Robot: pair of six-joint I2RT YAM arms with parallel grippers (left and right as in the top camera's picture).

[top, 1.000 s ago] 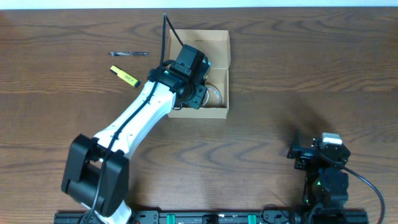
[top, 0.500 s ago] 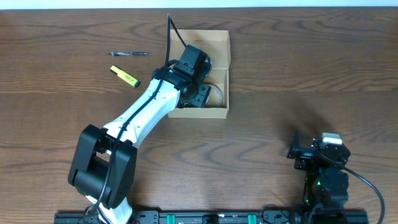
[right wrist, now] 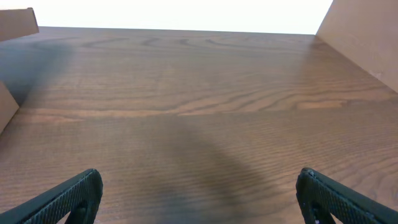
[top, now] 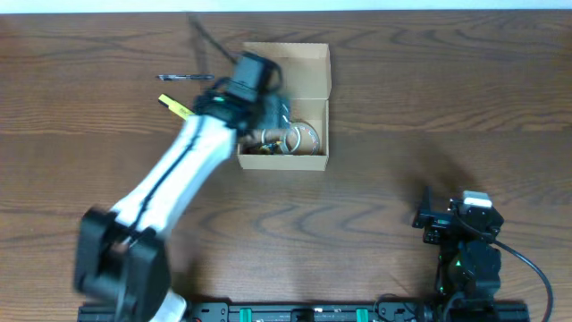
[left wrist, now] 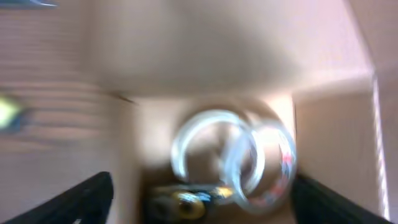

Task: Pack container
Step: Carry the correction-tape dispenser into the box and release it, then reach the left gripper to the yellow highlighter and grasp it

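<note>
No legible text or labels anywhere.

A dark brown, wood-grained worktop (top: 429, 107) carries an open tan cardboard container (top: 308, 63) at its far middle. Left of the container lie a thin dark pen (top: 183, 78) and, just nearer, a yellow marker (top: 172, 103), partly hidden.

1. The container (top: 295, 162) is a small, plain tan cardboard box, rectangular in outline.
2. It sits flat on the bench (top: 429, 107), toward the far edge and a little left of the middle.
3. It is open: its hinged flap lid (top: 306, 67) lies folded back on the far side, inner face up.
4. Clear tape rolls (top: 304, 137) lie inside it, toward the front right corner.
</note>
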